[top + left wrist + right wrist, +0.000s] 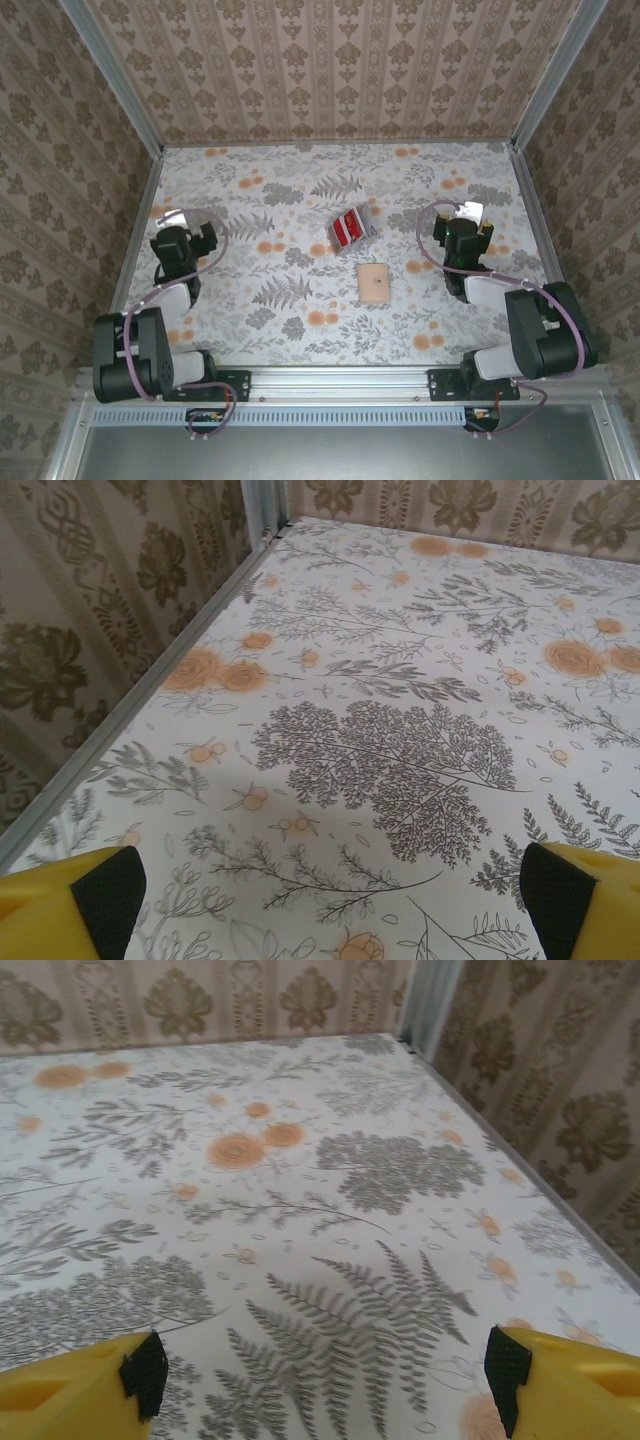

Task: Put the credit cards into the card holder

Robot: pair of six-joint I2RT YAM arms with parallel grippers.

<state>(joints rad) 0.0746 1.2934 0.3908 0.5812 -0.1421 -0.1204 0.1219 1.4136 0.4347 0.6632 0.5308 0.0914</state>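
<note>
Cards (pixel 350 228) lie in a red pile just beyond the tan holder (pixel 374 282), not touching it. Left gripper (pixel 330 892), well left of the holder, is spread wide and empty. Right gripper (pixel 325 1372), to the holder's right, is likewise released and grasps nothing.

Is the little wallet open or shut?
Shut. The wallet lies flat, showing only its tan outside with a small dark dot; the red cards lie apart from it.

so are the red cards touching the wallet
Apart. The top view shows the red cards lying farther back, with a plain strip of bare table between them and the wallet.
</note>
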